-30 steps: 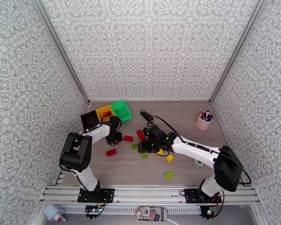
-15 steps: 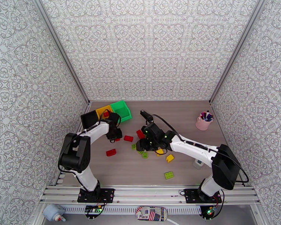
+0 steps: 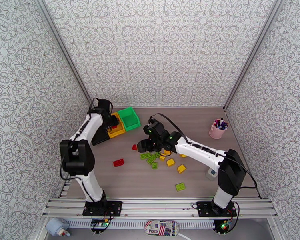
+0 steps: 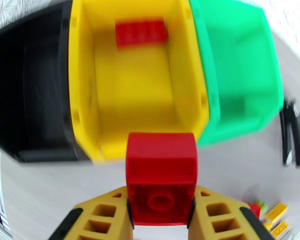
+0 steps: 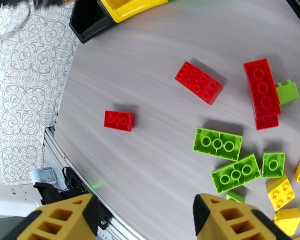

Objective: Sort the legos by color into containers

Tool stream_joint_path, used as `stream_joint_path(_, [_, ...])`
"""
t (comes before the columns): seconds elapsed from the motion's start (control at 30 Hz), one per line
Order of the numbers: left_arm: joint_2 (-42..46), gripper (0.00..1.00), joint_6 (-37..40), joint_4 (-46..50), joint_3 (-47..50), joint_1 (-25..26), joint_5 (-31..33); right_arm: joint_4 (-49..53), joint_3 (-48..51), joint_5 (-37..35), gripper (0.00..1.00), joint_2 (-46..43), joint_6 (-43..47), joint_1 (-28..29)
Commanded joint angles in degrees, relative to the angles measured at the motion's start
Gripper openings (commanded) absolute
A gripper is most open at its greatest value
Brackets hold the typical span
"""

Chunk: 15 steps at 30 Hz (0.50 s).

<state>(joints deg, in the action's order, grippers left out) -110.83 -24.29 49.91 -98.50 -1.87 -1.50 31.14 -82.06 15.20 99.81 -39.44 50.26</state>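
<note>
Between the fingers of my left gripper [image 4: 161,205] sits a red lego [image 4: 161,185]; the gripper is shut on it, just short of the near rim of the yellow container [image 4: 130,93]. Another red lego [image 4: 141,33] lies inside that container. The black container [image 4: 30,89] is to its left and the green container [image 4: 238,77] to its right. My right gripper [image 5: 148,221] hangs open over the table with nothing between its fingers. Past it lie red legos [image 5: 198,82], lime green legos [image 5: 218,144] and yellow legos [image 5: 280,191]. From above, the left gripper [image 3: 111,123] is at the bins and the right gripper [image 3: 141,147] is mid-table.
A pink cup of pens [image 3: 217,129] stands at the back right. A black stapler-like object [image 4: 292,135] lies right of the green bin. One red brick [image 3: 118,162] and a lime brick [image 3: 180,187] lie apart from the pile. The table's left edge [image 5: 58,129] is well away from the right gripper.
My left arm has carried the red brick from the table back and left to the bins. My right gripper has opened and shifted left and back, and the bricks under it have spread.
</note>
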Motion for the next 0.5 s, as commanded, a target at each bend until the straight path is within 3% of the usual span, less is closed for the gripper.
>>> stream_joint_path(0.0, [-4.42, 0.53, 1.44, 6.12, -5.67, -1.12, -0.98, 2.08, 1.08, -2.15, 0.68, -2.94, 0.69, 0.54])
stream_joint_path(0.13, [-1.96, 0.79, 1.27, 5.12, -4.17, 0.10, -0.42, 2.10, 3.95, -3.79, 0.72, -5.17, 0.53, 0.53])
stream_joint_path(0.23, [2.05, 0.84, 0.79, 3.18, 0.92, 1.51, 0.41, 1.89, 5.73, -4.00, 0.74, -6.00, 0.59, 0.54])
stream_joint_path(0.47, [15.23, 0.85, -2.96, -3.25, 19.17, 3.65, 0.09, 2.51, 7.76, -4.86, 0.75, -6.41, 1.99, 0.53])
